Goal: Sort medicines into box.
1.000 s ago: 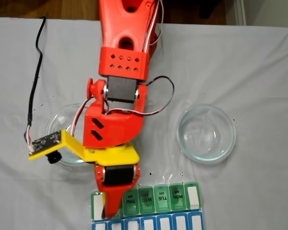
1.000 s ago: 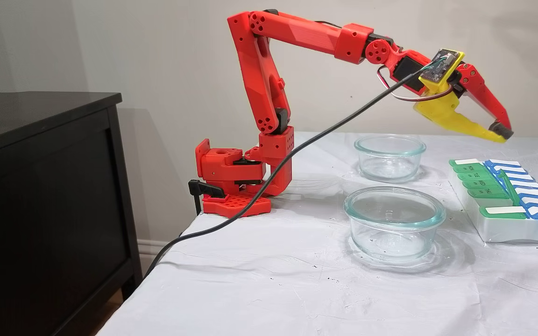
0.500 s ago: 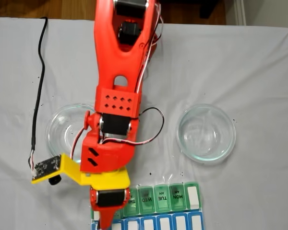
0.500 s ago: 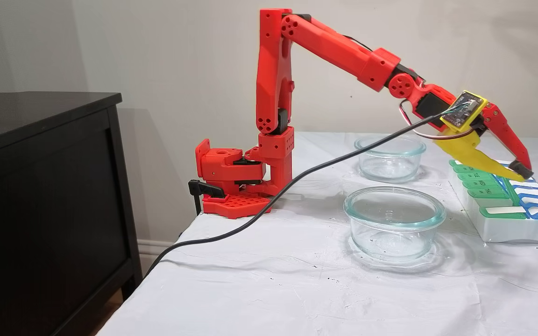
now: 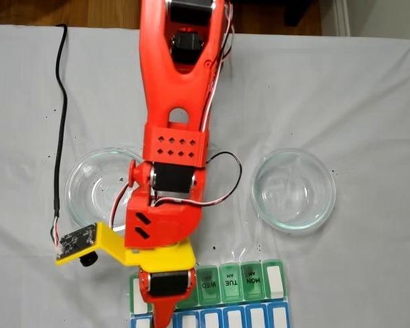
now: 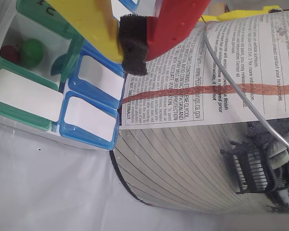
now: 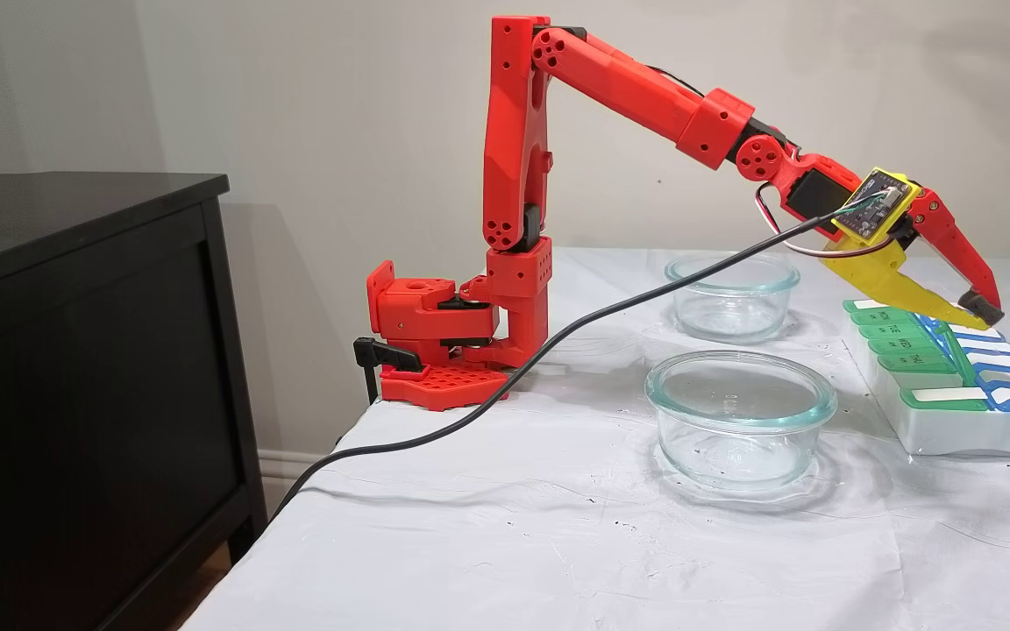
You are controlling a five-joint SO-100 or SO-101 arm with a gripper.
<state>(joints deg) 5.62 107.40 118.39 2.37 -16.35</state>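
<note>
Gripper (image 6: pixel 127 41) with jaws together, holding nothing, poised above the pill organiser (image 6: pixel 26 98); a red ball (image 6: pixel 8 52) and a green ball (image 6: pixel 31 52) lie in its open compartment.

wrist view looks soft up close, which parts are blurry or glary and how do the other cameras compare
In the wrist view the claw at the top is soft-edged and out of focus, while the print on the paper beyond it reads sharply. In a fixed view from the side, the near glass dish shows bright rim highlights under even light. In a fixed view from above, lighting is flat and the box labels are slightly soft.
</note>
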